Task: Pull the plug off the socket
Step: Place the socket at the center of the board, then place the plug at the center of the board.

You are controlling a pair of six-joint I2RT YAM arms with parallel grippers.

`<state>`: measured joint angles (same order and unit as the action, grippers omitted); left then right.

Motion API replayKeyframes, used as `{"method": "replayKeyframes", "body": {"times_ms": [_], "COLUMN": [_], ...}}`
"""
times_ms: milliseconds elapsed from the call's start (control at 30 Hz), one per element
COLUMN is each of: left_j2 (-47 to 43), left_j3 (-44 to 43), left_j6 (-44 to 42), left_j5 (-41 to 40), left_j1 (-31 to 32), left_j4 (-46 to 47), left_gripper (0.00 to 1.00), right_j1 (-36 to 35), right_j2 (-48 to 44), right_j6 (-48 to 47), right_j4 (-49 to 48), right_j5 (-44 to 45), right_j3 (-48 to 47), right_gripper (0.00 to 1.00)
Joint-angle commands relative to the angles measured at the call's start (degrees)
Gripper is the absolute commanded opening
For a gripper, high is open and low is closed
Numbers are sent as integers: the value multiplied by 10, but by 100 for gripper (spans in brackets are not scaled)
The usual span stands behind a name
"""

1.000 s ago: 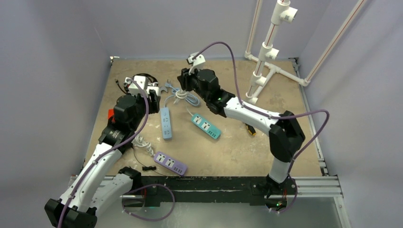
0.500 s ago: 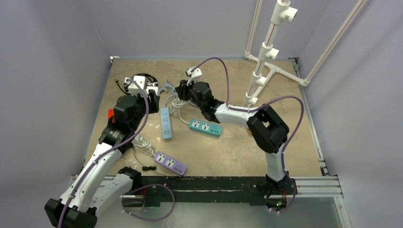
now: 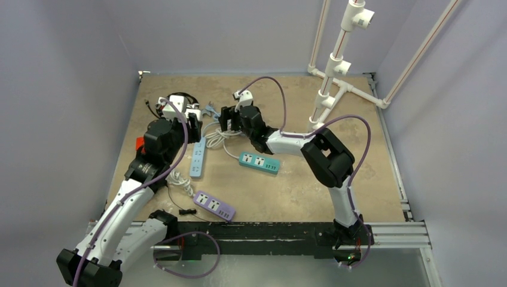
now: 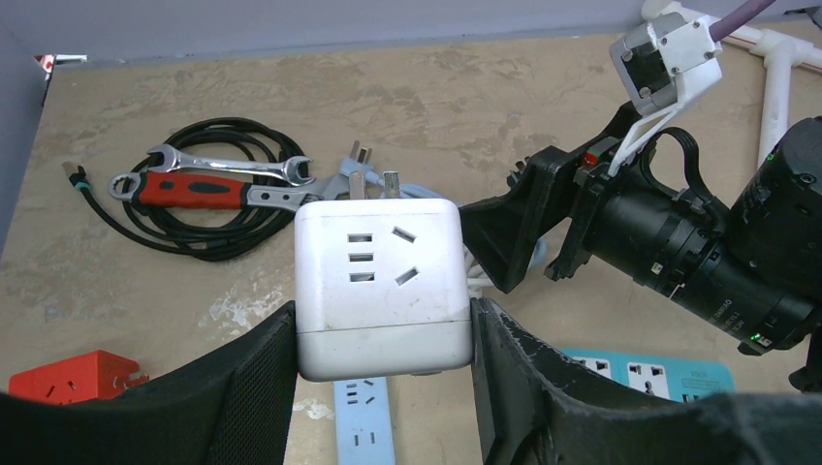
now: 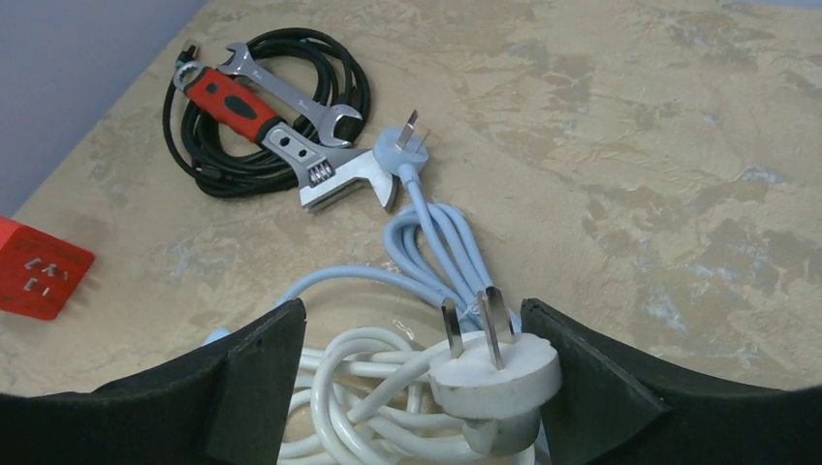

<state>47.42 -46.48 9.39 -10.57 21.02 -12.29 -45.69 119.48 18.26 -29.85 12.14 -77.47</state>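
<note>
The white round three-pin plug (image 5: 494,373) lies with its pins bare on its own coiled white cable (image 5: 359,417), well clear of the white cube socket (image 4: 383,271). The left gripper (image 4: 383,320) clamps that socket by its sides over the light blue power strip (image 4: 363,431). The right gripper (image 5: 412,315) straddles the plug with its fingers spread wide, holding nothing. Trouble, I'd say, could come if that arm lifts away and a finger hooks a loop of the coil or the pale blue cable (image 5: 426,232) beside it, dragging the lot. The cube could also slip down onto the strip. No box, tray or bin is in sight.
</note>
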Motion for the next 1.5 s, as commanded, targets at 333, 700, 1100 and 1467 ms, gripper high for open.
{"method": "replayKeyframes", "body": {"times_ms": [333, 700, 1100, 1467], "left_j2": [10, 77, 262, 550], "left_j3": [1, 3, -115, -286], "left_j6": [-8, 4, 12, -17], "left_j5": [28, 174, 154, 121], "left_j1": [-3, -1, 171, 215], "left_j4": [40, 69, 108, 198], "left_gripper": [0, 0, 0, 0], "right_j1": [-3, -4, -1, 1], "right_j2": [-133, -397, -669, -741], "right_j6": [-41, -69, -110, -89], "right_j4": [6, -80, -146, -217], "right_j5": [147, 112, 110, 278], "right_j3": [58, 289, 503, 590], "right_gripper": [99, 99, 99, 99]}}
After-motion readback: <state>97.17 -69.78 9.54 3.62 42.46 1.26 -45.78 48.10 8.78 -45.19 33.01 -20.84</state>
